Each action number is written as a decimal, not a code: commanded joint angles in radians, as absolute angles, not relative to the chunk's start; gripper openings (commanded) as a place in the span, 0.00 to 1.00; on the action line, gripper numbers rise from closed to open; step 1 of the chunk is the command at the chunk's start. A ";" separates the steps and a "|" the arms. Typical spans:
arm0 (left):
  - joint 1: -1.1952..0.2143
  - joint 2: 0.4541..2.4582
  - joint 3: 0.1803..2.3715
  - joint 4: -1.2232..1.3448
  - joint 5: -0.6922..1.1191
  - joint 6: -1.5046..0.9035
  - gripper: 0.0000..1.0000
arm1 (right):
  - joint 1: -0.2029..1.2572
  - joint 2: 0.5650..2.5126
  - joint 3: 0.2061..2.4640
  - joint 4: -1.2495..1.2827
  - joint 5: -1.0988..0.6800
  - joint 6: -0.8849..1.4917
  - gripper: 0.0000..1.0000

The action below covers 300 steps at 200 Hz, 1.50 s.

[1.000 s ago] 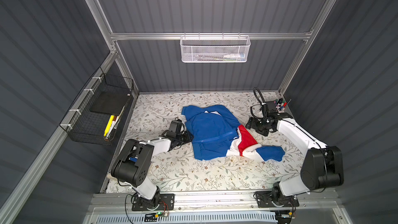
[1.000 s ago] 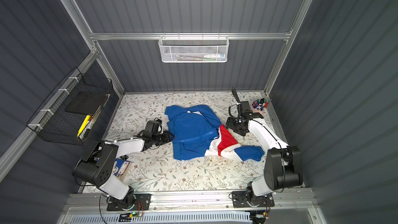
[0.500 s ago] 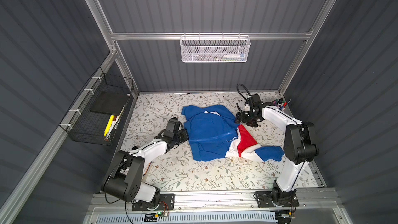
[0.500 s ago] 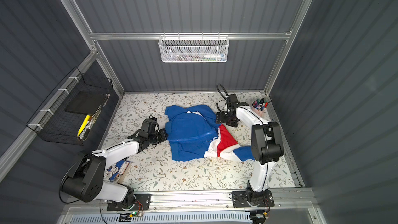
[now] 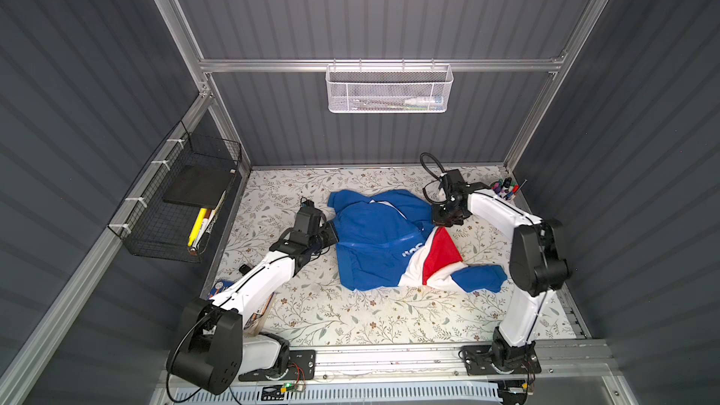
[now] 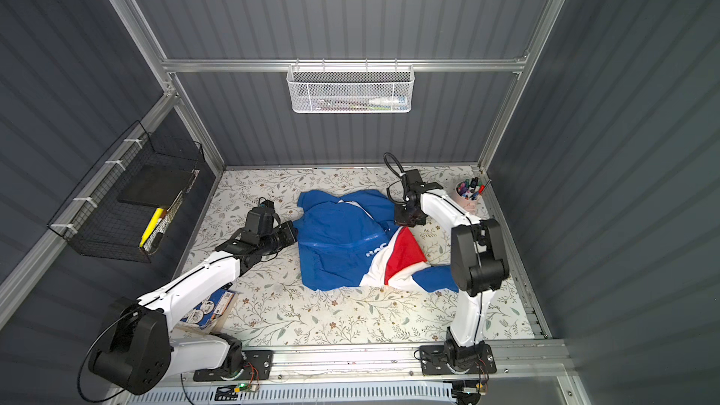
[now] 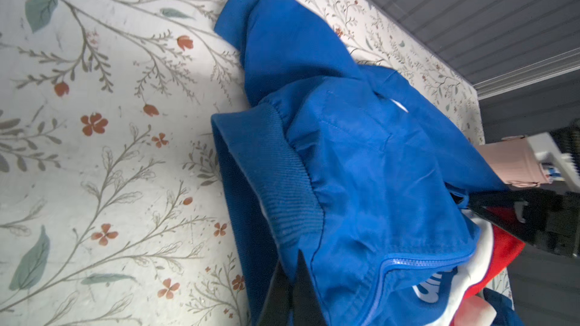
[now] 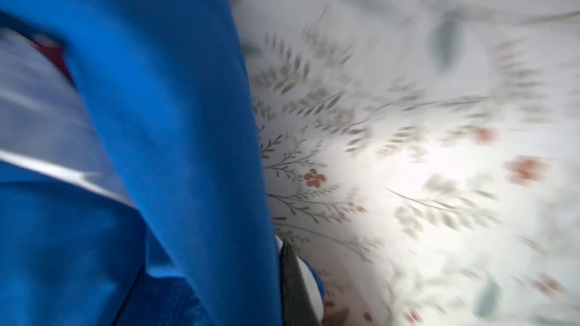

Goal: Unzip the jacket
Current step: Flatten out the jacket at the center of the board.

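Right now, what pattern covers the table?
Leafy sprigs and red flowers on white table cover; clearest in the left wrist view.

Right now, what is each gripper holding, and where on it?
The jacket: left gripper pinches its ribbed hem, right gripper its blue hood-end edge, jaws shut.

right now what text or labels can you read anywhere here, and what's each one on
jacket: white lettering, upside down and partly folded under, so no whole word can be read.
box: print too small to read.
tube in the white basket: label too small to read.
Nothing else legible.
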<state>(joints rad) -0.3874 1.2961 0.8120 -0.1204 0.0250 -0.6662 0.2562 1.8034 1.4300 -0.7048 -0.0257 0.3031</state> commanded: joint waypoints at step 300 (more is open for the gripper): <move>-0.215 1.277 0.943 -0.366 -0.201 -0.591 0.00 | -0.383 1.160 0.764 -0.568 -0.281 0.796 0.78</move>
<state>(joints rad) -0.2207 1.2888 0.9539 -0.3958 -0.2237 -0.6090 -0.3252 1.0878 0.7467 -0.6365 -0.1440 0.7517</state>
